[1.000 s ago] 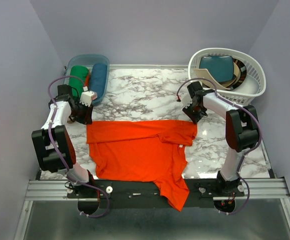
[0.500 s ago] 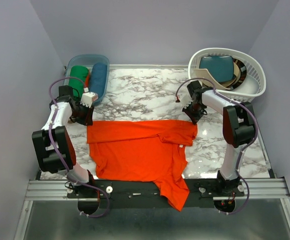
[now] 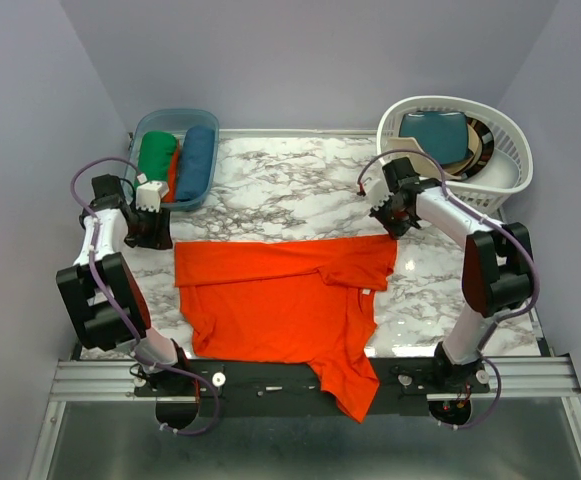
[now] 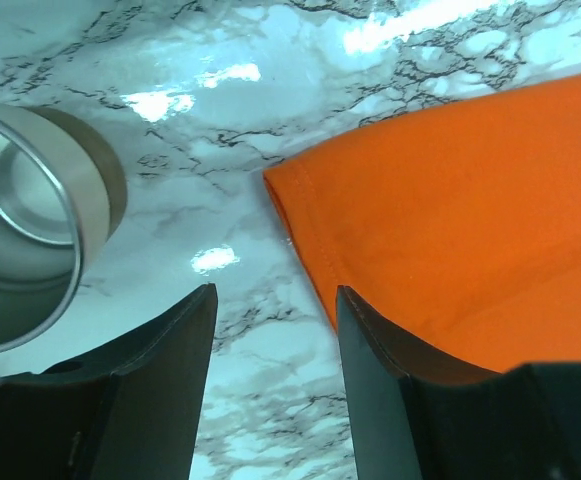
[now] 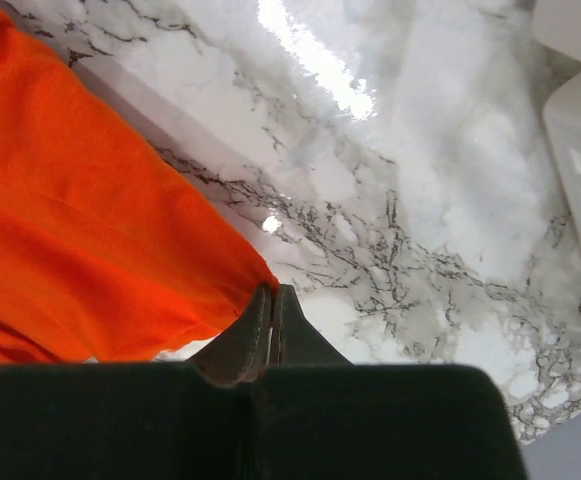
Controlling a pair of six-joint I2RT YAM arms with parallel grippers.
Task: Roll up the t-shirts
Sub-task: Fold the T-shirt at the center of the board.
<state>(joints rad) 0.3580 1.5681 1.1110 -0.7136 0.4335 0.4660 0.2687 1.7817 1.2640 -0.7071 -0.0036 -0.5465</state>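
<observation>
Across the middle of the table [image 3: 300, 190] lies the orange t-shirt [image 3: 280, 300], far edge folded over, one tail spilling off the near edge. Left gripper [image 4: 275, 295] hangs jaws apart just off the far-left corner, nothing between them. Right gripper [image 5: 272, 292] is pinched closed at the far-right corner, possibly nipping the hem, hard to say. For a tidy roll, both should bite the fold level and turn together.
</observation>
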